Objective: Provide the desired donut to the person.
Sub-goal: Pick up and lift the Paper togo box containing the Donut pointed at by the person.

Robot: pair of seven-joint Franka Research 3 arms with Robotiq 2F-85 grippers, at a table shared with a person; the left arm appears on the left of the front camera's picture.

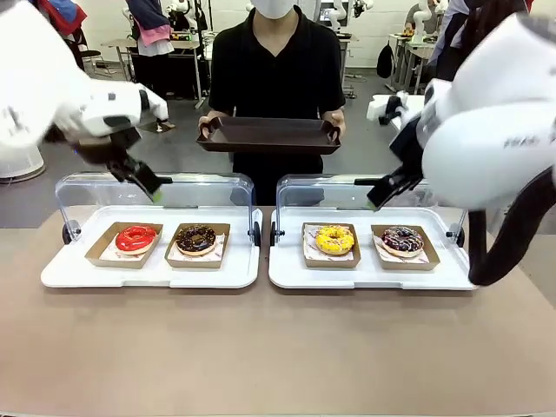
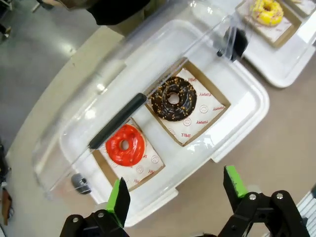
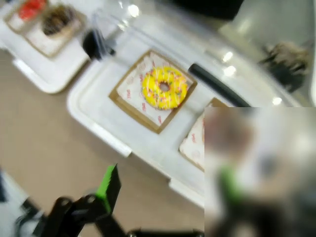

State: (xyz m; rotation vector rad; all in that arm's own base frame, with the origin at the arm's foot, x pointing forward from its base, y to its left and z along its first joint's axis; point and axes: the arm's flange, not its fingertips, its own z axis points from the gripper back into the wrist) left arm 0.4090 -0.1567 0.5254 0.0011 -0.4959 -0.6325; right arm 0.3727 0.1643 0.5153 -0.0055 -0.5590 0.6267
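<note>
Four donuts lie in brown paper trays: a red donut (image 1: 136, 237) (image 2: 125, 144) and a chocolate donut (image 1: 195, 239) (image 2: 173, 98) in the left white tray (image 1: 78, 274), and a yellow donut (image 1: 334, 239) (image 3: 164, 87) and a dark sprinkled donut (image 1: 402, 239) in the right white tray (image 1: 291, 274). The person (image 1: 276, 61) stands across the table holding a dark brown serving tray (image 1: 269, 135) with both hands. My left gripper (image 1: 149, 184) (image 2: 177, 190) hovers open above the left tray's front edge. My right gripper (image 1: 375, 200) (image 3: 168, 187) hangs open above the right tray, near the yellow donut.
Both clear lids (image 1: 215, 197) stand swung up behind the white trays, each with a black handle (image 2: 117, 121). The front half of the brown table (image 1: 278, 356) is bare. The right wrist view is motion-blurred.
</note>
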